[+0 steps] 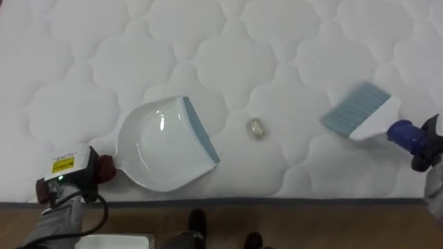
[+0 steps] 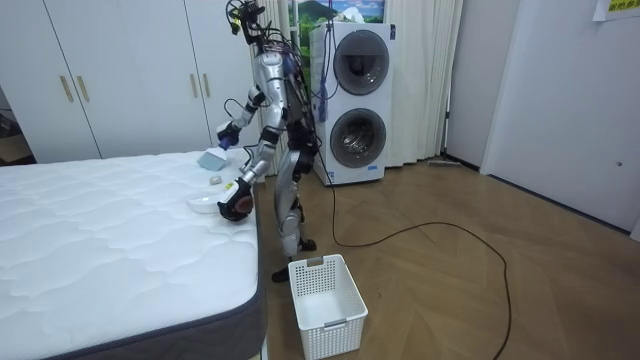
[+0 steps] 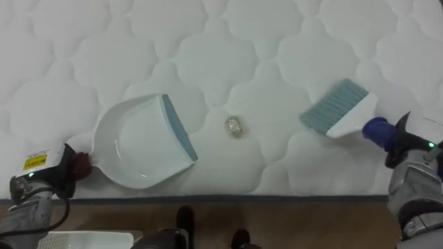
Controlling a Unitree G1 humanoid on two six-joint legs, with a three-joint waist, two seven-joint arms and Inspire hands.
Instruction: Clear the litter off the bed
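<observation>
The robot stands at the side of the bed, leaning over the quilted mattress, and the step in hand looks like the sweep itself. Its left hand is closed round the reddish handle of a white dustpan, which lies on the mattress near the edge, its blue-grey lip turned toward the robot's right. Its right hand grips the blue handle of a brush, bristles pointing toward the pan but well apart from it. Between them lies a small crumpled scrap, near the lip without touching it. The next move probably calls for setting the bristles just beyond the scrap and drawing it leftward over the lip while the pan is held steady on the soft surface. A white basket on the floor by the robot seems the place to empty it.
</observation>
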